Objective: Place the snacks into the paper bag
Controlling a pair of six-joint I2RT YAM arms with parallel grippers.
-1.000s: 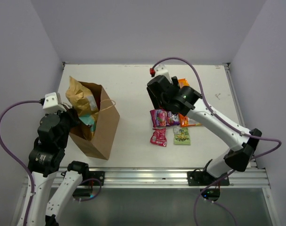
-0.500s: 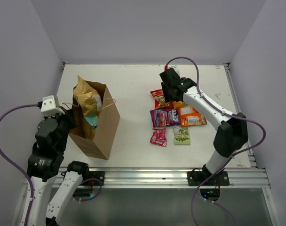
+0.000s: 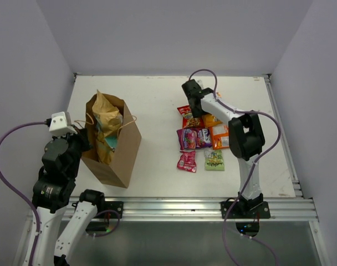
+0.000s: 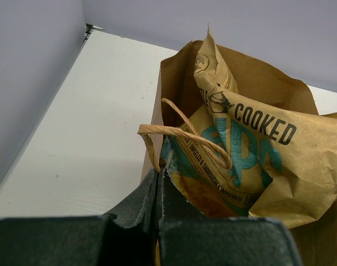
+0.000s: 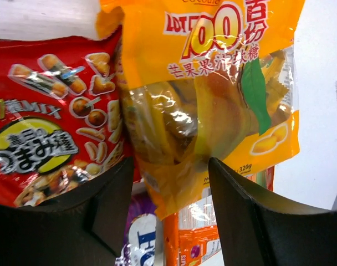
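Presently the snacks lie in a tight cluster right of centre on the surface [image 3: 157, 100]. A red packet [image 3: 187, 112] and a yellow packet [image 5: 207, 83] sit at the far end, edges overlapping. Nearer come a pink-and-purple packet [image 3: 203, 136] and an orange-cream packet. A small red packet [image 3: 187, 161] and a green packet [image 3: 214, 159] are nearest the arms.

A tan-blue chip bag [image 4: 251, 149] stands inside the bag [image 3: 121, 152], its crumpled top rising above the rim. The bag stands upright at the left of the surface, well apart from the cluster.

The right tool [image 5: 171, 177] is spread, low over the far end of the cluster. Its fingers [image 5: 110, 199] flank the lower part of the yellow packet; contact cannot be confirmed.

The left tool [image 4: 159, 194] is pressed together, pinching the bag's near rim just beside the root of a handle [image 4: 185, 136].
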